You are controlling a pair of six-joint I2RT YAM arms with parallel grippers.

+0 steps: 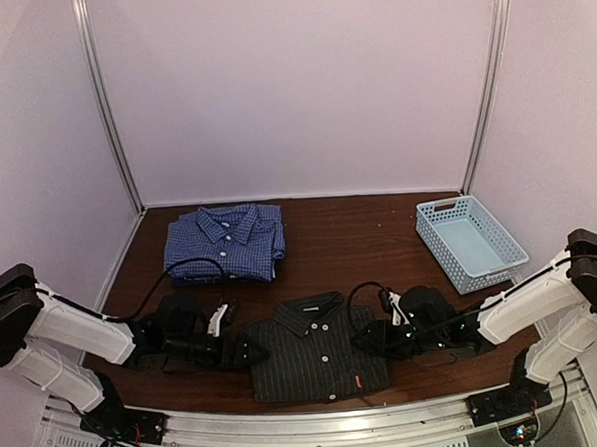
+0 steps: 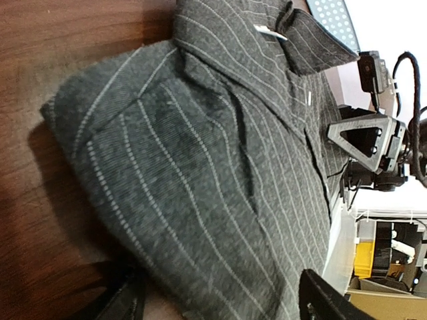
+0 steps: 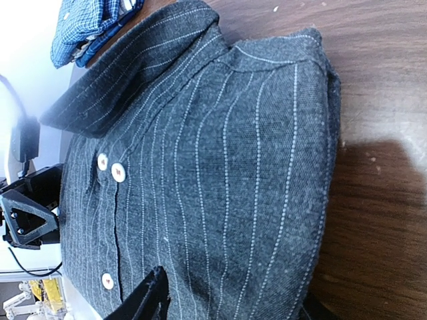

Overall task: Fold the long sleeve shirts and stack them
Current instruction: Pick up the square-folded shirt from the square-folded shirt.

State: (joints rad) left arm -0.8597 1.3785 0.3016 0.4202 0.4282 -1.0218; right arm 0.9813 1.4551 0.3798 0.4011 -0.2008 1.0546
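**Folded black pinstriped shirt [image 1: 321, 358]: arm positions**

Behind-left of it, the blue checked shirt [image 1: 224, 242] lies folded. The left gripper [image 1: 247, 350] has its jaws apart, with the black pinstriped shirt's left edge between them. The right gripper [image 1: 370, 338] is at its right edge; jaw state cannot be told.

Blue shirt [image 3: 93, 27] — whole, clear

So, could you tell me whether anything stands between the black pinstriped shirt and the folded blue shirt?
Nothing visible does: only bare table separates the black shirt from the blue shirt. The basket sits far right, clear of that path.
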